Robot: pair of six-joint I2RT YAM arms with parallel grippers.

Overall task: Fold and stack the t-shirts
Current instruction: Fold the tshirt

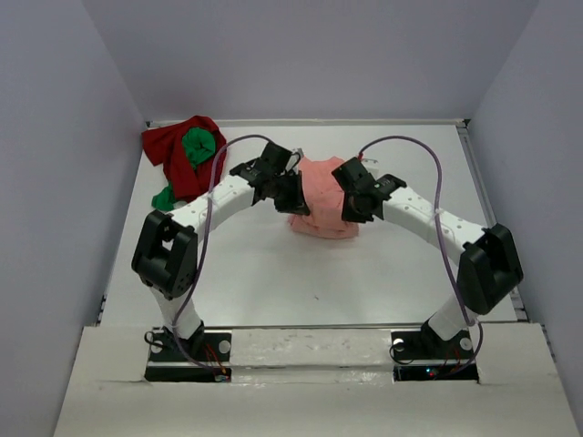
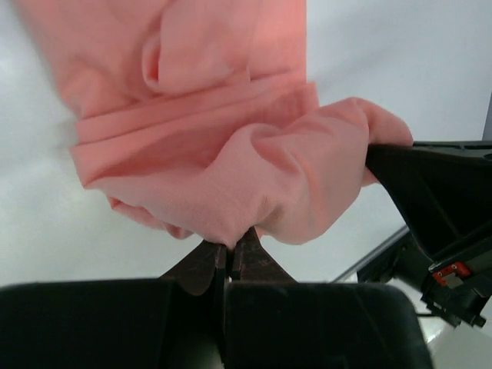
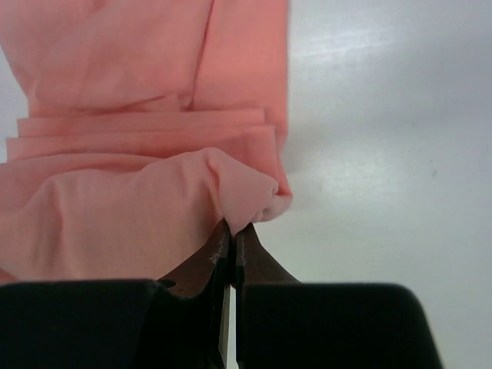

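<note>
Left hand point(image 2: 231, 250) is pinched shut on a bunched edge of the salmon-pink shirt point(image 2: 215, 154), and the right hand point(image 3: 233, 231) is clamped the same way on the opposite edge. Each has cloth squeezed between its closed fingers. The shirt sits between the two hands on the table point(image 1: 319, 273), partly folded. Flat layered bands show just ahead of each hand's fingertips, and a looser bulge of cloth sits right at each grip.

The step in hand looks like carrying the held edges over to make the next fold. To do it well, both hands should travel together at one height. That way the cloth between them is taut enough to lie flat but does not drag the layers beneath out of line. The bulge at each grip should be laid down smooth before the fingers let go, or the fold will trap a wrinkle.

Well off beyond the left hand's outer side, the dark red shirt point(image 1: 173, 155) and the green shirt point(image 1: 199, 146) lie crumpled together, green on top of red, not yet folded.
</note>
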